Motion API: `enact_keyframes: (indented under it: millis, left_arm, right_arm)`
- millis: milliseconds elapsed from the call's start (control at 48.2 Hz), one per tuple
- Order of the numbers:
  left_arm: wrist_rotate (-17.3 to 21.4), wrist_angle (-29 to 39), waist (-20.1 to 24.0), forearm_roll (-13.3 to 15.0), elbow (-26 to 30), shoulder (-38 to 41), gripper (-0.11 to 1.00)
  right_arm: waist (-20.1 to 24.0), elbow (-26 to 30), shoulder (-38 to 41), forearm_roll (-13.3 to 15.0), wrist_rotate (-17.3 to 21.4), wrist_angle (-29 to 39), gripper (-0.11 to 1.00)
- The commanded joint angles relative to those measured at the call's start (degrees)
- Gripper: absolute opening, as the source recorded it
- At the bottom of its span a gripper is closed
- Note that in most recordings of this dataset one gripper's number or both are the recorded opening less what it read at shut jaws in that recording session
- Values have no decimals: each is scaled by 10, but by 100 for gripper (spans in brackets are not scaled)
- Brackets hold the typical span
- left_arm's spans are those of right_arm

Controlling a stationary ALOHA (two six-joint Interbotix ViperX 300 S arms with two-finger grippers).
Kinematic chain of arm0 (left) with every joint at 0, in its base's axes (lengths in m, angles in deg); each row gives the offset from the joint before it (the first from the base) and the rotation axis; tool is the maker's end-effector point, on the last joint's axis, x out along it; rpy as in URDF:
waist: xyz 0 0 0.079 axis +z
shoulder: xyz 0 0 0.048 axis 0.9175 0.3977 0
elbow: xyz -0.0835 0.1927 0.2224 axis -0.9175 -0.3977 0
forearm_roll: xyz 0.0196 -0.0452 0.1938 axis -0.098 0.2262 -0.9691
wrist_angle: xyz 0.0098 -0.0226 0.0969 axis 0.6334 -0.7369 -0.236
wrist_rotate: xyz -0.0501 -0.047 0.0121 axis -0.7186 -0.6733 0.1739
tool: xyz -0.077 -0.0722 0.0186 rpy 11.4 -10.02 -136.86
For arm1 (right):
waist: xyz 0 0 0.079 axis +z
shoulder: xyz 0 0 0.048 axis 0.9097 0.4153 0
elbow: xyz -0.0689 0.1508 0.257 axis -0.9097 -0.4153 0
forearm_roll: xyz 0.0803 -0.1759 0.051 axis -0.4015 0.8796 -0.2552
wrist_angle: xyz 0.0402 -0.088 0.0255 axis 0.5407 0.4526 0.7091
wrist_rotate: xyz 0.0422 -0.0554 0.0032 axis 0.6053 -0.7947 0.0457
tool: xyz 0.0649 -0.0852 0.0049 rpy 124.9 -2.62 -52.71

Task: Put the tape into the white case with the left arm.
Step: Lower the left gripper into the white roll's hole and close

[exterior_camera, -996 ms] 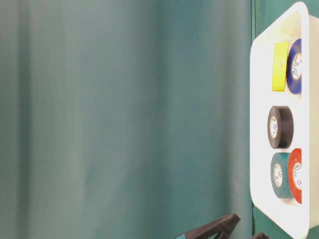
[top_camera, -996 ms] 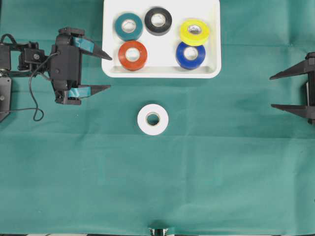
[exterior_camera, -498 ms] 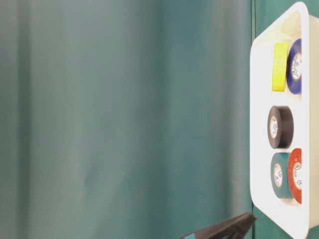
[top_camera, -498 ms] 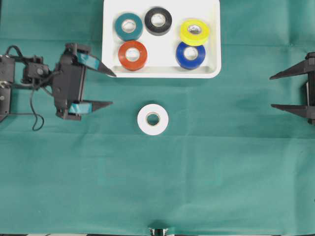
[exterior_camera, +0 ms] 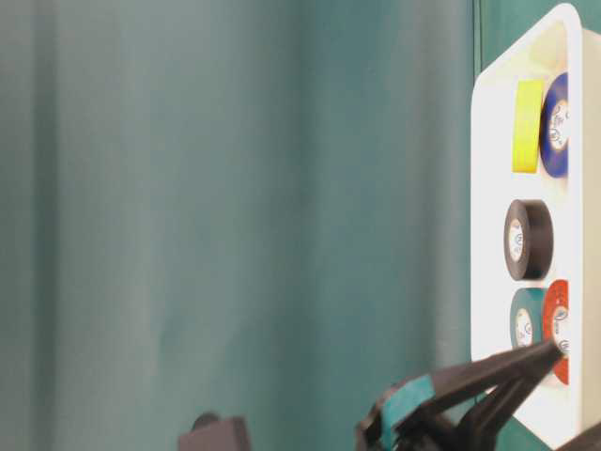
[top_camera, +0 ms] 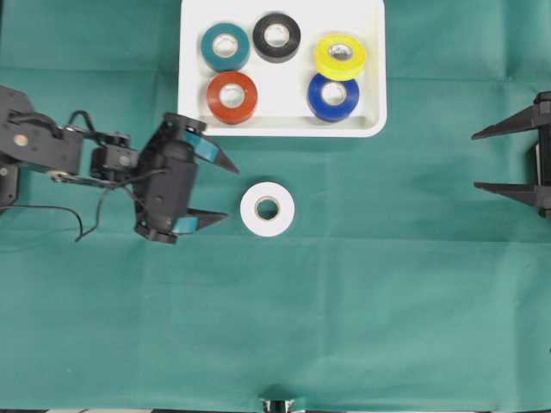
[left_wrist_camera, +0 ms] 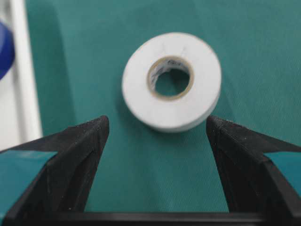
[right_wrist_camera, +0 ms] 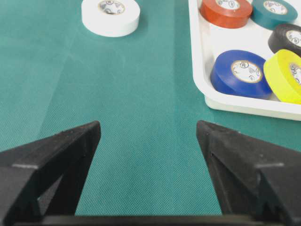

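Note:
The white tape (top_camera: pixel 252 209) lies flat on the green cloth just below the white case (top_camera: pixel 284 86). My left gripper (top_camera: pixel 232 193), with teal strips on its fingers, is open a short way left of the roll, its tips pointing at it. In the left wrist view the tape (left_wrist_camera: pixel 202 70) sits just beyond the open gripper (left_wrist_camera: pixel 156 123), centred on the gap, with nothing between the fingers. The case edge (left_wrist_camera: pixel 21 70) shows at the left there. My right gripper (top_camera: pixel 474 161) rests open at the far right edge.
The case holds several rolls: teal (top_camera: pixel 225 46), black (top_camera: pixel 277 36), yellow (top_camera: pixel 340 56), blue (top_camera: pixel 333 96) and red (top_camera: pixel 232 96). In the right wrist view the case rim (right_wrist_camera: pixel 244 106) lies ahead and to the right of the open right gripper (right_wrist_camera: pixel 148 127). Green cloth (top_camera: pixel 344 301) covers the table.
My left arm has swung away from the case's left side, moving right and down toward the white tape, with its jaws still open. The tape and the right arm have not moved.

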Motion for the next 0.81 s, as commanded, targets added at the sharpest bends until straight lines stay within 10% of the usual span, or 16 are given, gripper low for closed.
enact_keyframes:
  millis: [0, 789]
  left_arm:
    - [0, -4, -6, 1, 27, 11, 85]
    - [-16, -1, -35, 1, 108, 134, 85]
  right_arm:
    - [0, 6, 4, 0, 1, -6, 86]
    - [0, 6, 3, 0, 1, -5, 86]
